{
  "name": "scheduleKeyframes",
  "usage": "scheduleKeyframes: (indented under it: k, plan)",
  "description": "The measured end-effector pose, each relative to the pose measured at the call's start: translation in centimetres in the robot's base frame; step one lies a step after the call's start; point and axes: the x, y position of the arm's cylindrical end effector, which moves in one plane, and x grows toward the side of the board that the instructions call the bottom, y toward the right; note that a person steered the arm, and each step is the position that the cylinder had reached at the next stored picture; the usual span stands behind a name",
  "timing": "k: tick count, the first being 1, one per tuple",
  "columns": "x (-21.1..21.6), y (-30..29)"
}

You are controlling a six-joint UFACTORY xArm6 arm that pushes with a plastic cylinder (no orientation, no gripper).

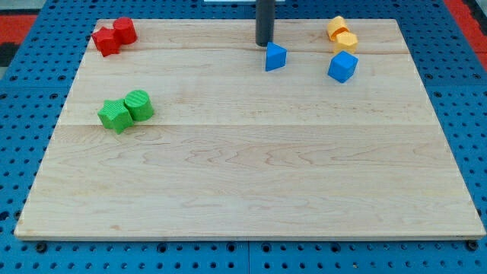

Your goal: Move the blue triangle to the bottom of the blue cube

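The blue triangle lies near the view's top, a little right of centre on the wooden board. The blue cube sits to its right, about a block's width and a half away. My tip is just above and slightly left of the blue triangle, touching or nearly touching its top-left edge. The dark rod rises from it out of the view's top.
Two yellow blocks sit together just above the blue cube. A red star and a red cylinder sit at the top left. A green star and a green cylinder touch at the left.
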Motion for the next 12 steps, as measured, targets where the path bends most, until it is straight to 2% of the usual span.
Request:
scheduleKeyframes:
  k: [1,3,4,6,7,9,12]
  plan:
    - [4.6,0.0]
    - [8.7,3.5]
    - [8.9,-1.8]
    - [12.8,3.4]
    - [12.7,5.4]
    - [9.9,-0.3]
    - [10.4,7.6]
